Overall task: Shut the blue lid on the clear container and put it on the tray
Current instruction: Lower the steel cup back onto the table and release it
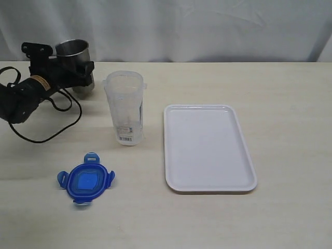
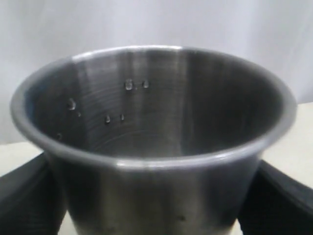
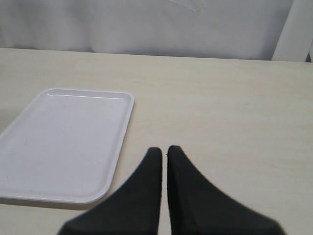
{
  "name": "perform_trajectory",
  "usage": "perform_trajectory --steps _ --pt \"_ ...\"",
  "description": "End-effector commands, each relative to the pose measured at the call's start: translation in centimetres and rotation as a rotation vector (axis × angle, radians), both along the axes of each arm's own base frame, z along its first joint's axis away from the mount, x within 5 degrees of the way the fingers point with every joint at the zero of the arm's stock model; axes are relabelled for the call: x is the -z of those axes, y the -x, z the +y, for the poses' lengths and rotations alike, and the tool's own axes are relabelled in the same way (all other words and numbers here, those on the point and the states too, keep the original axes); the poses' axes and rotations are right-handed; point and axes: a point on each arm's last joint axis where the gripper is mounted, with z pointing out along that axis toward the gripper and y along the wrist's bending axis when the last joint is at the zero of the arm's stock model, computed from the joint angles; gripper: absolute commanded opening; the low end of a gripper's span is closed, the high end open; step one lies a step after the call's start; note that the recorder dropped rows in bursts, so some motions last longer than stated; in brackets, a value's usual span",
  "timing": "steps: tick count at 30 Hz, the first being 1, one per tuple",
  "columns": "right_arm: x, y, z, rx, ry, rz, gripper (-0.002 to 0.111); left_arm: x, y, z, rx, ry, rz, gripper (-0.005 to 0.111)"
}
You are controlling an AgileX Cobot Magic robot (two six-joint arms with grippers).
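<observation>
Blue lid (image 1: 85, 179) lies flat near the bench's front left, off the clear container (image 1: 126, 106), which stands open mid-bench beside the tray (image 1: 207, 148). My left gripper (image 1: 79, 75) pinches the grey metal cup (image 2: 156, 147) at the back edge, fingertips cut off on wrist view. Right gripper (image 3: 164, 154), fingers pressed together, shows only on its wrist view.

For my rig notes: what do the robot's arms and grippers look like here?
Left arm: black, jointed, with a brass-coloured band near the wrist and a thin black cable looping loose. Right gripper: two matte black fingers tapering to narrow tips. Its arm is out of view.
</observation>
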Motion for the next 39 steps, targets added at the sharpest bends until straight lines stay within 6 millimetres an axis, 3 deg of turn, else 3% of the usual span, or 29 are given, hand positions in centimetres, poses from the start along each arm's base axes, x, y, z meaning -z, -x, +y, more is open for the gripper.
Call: perform_trajectory --steps 1,5,8,17,22,34,36,39 --pt "0.1 0.0 0.0 0.006 -0.004 -0.002 0.005 0.2 -0.3 0.0 0.006 -0.026 -0.048 0.026" --pt "0.1 0.0 0.0 0.006 -0.004 -0.002 0.005 0.2 -0.3 0.0 0.006 -0.027 -0.048 0.088" --pt "0.1 0.0 0.0 0.006 -0.004 -0.002 0.005 0.3 -0.3 0.0 0.001 -0.025 -0.030 0.098" --pt "0.1 0.0 0.0 0.006 -0.004 -0.002 0.005 -0.6 0.8 -0.4 0.049 -0.009 0.006 0.099" --pt "0.1 0.0 0.0 0.006 -0.004 -0.002 0.005 -1.7 2.4 -0.1 0.042 -0.019 0.035 0.099" --pt "0.1 0.0 0.0 0.006 -0.004 -0.002 0.005 -4.9 9.6 0.9 0.013 -0.011 0.179 0.097" --pt "0.1 0.0 0.0 0.006 -0.004 -0.002 0.005 -5.3 10.9 1.6 -0.074 0.011 0.287 0.090" --pt "0.1 0.0 0.0 0.006 -0.004 -0.002 0.005 -6.0 12.5 2.2 -0.134 -0.042 0.424 0.065"
